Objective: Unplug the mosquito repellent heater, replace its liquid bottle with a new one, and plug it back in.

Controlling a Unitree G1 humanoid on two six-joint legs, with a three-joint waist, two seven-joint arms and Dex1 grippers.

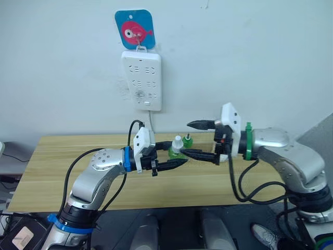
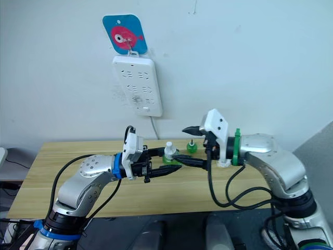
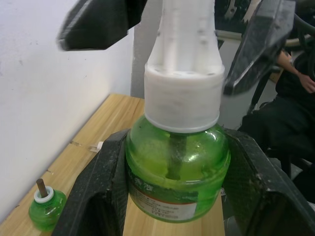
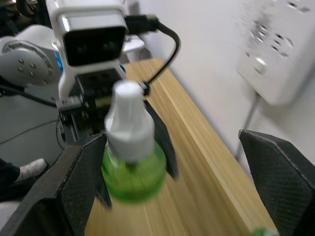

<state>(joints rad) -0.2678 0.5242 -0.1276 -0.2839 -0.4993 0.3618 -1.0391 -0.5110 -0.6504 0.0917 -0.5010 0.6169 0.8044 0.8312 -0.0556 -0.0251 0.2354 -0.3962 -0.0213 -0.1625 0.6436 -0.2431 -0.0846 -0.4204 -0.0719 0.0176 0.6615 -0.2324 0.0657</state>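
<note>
The wooden bench (image 1: pixel 78 177) stands against a white wall. One white power strip (image 1: pixel 141 78) hangs on the wall above it from a blue plate (image 1: pixel 134 29) with a pink fish on it, and its cord drops behind the bench.

Two hands meet over the middle of the bench. The left hand (image 1: pixel 177 154) is clamped on a bottle (image 3: pixel 177 167), with one black finger pressed to each side of its body, and holds it upright above the bench. The right hand (image 2: pixel 179 143) is spread wide, one finger above and one below. Its fingers flank the bottle's cap (image 3: pixel 182 93) without touching it.

There are two bottles. The held one is clear green and rounded, with a label low on its body, a dark wick inside and a tall white cap that narrows toward the top. The second bottle (image 3: pixel 47 209) is smaller in view and is also green. It stands on the bench near the wall with no cap, a white collar and a brown wick (image 3: pixel 40 186) standing up from it.

A small white shape (image 2: pixel 223 163) sits on the bench under the right wrist. It is mostly hidden, so I cannot tell whether it is the heater.
</note>
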